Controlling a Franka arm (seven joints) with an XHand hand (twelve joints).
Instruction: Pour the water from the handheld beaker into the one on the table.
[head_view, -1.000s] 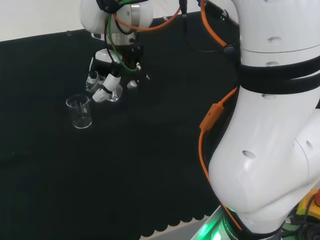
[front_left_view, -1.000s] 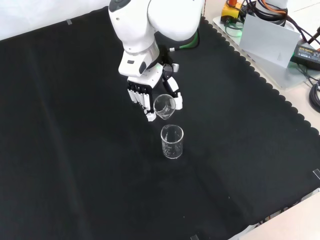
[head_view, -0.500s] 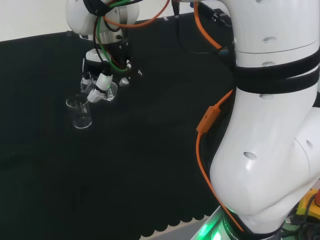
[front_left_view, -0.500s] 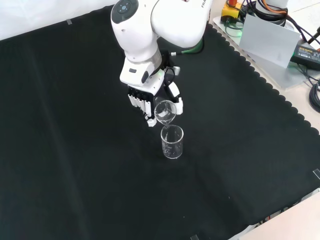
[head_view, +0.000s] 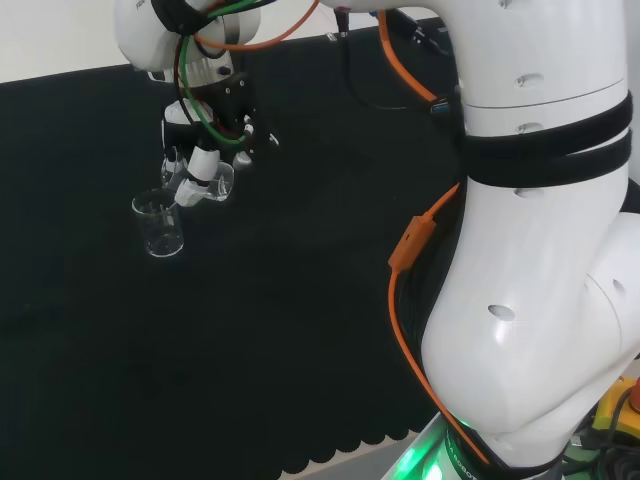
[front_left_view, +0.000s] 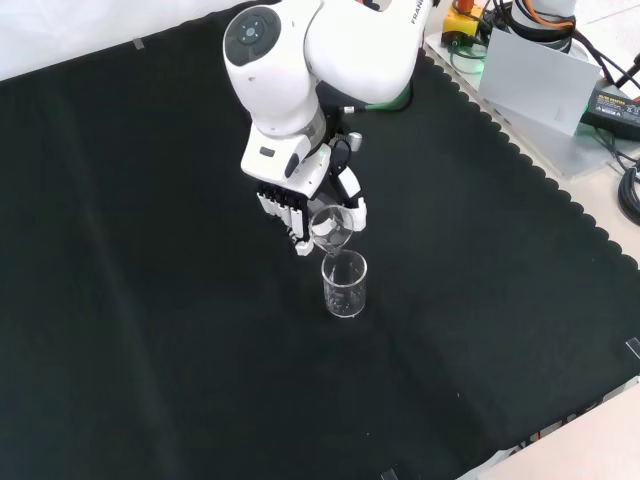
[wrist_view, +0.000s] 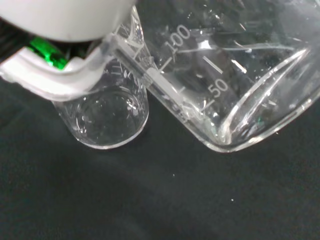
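Note:
My hand (front_left_view: 300, 200) is shut on a clear glass beaker (front_left_view: 329, 226) and holds it tilted, its lip just above the rim of a second clear beaker (front_left_view: 344, 285) that stands upright on the black cloth. In the head view the hand (head_view: 205, 160) carries the tilted beaker (head_view: 212, 184) right of and above the standing beaker (head_view: 160, 226). Up close in the wrist view, the held beaker (wrist_view: 225, 85) lies slanted with printed marks on its wall, and the standing beaker (wrist_view: 107, 117) is beside it. I cannot make out any water.
Black cloth (front_left_view: 150, 330) covers the bench, with a scalloped edge at the front view's right. Beyond that edge lie a grey box (front_left_view: 535, 80) and cables (front_left_view: 620, 170). The arm's big white links (head_view: 540, 250) stand at the head view's right.
The hand has carried the held beaker toward the standing beaker and tilted it further, bringing its lip over that beaker's rim. The standing beaker has not moved.

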